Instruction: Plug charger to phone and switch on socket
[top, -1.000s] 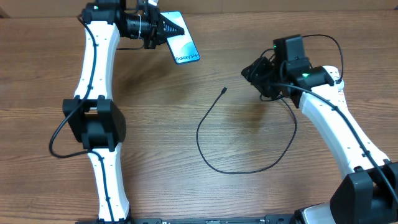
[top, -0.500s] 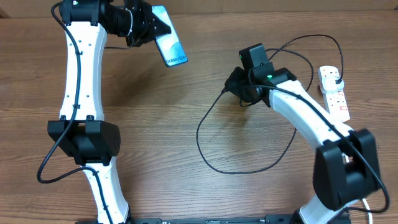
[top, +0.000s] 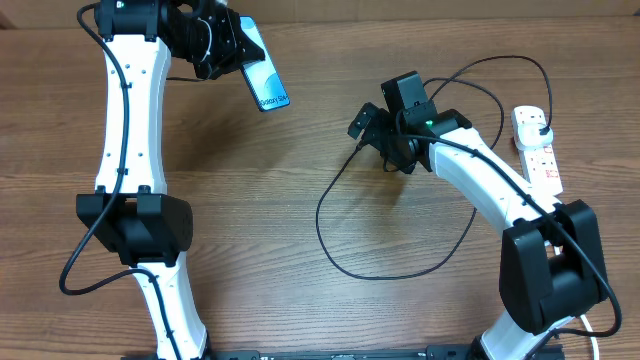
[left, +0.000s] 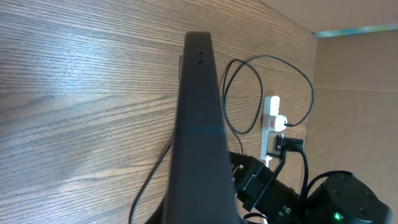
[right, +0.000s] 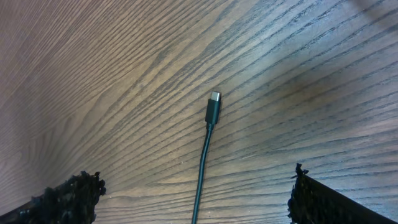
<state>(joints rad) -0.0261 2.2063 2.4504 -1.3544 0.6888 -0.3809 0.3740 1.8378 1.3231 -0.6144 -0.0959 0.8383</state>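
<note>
A: Where the left gripper (top: 232, 45) sits, what's listed?
B: Phone (top: 268, 88), clamped tight, raised over the table (top: 250, 200), upper left.
A: Right gripper (top: 368, 143)?
B: Jaws spread wide, holding nothing. The charger (right: 203, 155) tip lies on the table between them.
A: Socket (top: 538, 155)?
B: Far right, charger plugged in.

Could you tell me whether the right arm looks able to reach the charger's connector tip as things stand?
Probably yes. The right gripper is open just behind the charger's connector tip, which lies uncovered on the table. The jaws stand wide to either side of its line.
</note>
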